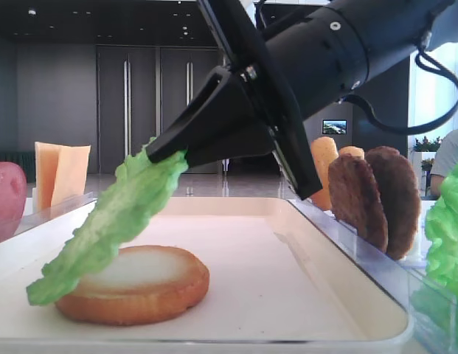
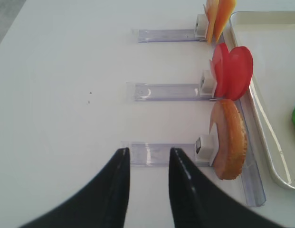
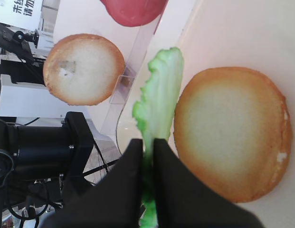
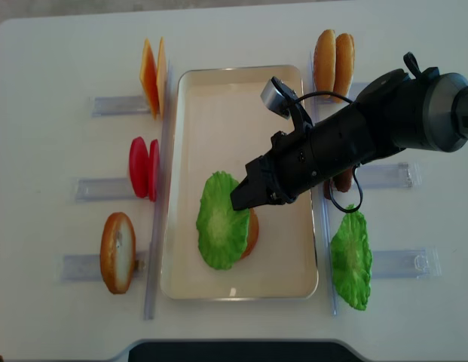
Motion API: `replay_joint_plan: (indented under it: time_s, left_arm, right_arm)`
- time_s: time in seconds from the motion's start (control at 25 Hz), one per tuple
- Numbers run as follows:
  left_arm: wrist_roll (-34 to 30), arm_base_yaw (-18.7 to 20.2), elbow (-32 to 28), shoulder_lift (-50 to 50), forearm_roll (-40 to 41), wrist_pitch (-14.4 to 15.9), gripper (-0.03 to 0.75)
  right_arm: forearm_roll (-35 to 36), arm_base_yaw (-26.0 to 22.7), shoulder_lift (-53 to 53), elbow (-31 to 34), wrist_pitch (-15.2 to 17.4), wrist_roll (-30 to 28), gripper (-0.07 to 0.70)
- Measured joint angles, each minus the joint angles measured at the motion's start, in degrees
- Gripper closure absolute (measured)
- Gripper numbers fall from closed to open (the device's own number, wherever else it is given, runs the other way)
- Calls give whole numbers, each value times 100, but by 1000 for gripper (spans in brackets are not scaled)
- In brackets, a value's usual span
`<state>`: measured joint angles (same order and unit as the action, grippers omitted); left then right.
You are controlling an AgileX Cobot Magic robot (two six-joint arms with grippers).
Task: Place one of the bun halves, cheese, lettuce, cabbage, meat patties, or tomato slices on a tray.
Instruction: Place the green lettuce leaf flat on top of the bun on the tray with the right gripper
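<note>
One lettuce (image 1: 114,221) leaf hangs pinched in your right gripper's (image 1: 166,151) jaws, its low end draping the bun half (image 1: 136,284) on the tray (image 1: 288,295); lower, then release. Left gripper (image 2: 147,159) idles over the worktop, jaws empty.

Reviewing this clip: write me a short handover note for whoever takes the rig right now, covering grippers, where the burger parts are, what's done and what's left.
Right gripper: shut on the lettuce leaf, held tilted over the bun half; its low tip hangs at the bun's edge, contact unclear.
Left gripper: partly open, empty, above bare table beside the racks.
Tray: holds the bun half, pale face up.
Off tray, in racks: cheese, tomato slices, another bun half on the left; buns, meat patties and a second lettuce on the right.
Done: bun placed. Left: lower and release the lettuce.
</note>
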<state>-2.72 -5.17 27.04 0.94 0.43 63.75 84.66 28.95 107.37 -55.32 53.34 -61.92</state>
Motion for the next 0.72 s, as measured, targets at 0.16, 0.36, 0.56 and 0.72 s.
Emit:
replay_joint_plan:
  time_s: [0.16,0.36,0.56,0.72]
  left_arm:
    - [0,0,0,0,0,0,496]
    - [2,0,0,0,0,0,496]
    - [13,0,0,0,0,0,496]
    - [13,0,0,0,0,0,496]
  right_arm:
    - [-14,0,0,0,-52,-6,572]
    - [-91,0,0,0,-72,-6,572]
    - [-269,0,0,0,-256,-1,507]
    - [-269,-2,0,0,-400,-1,301]
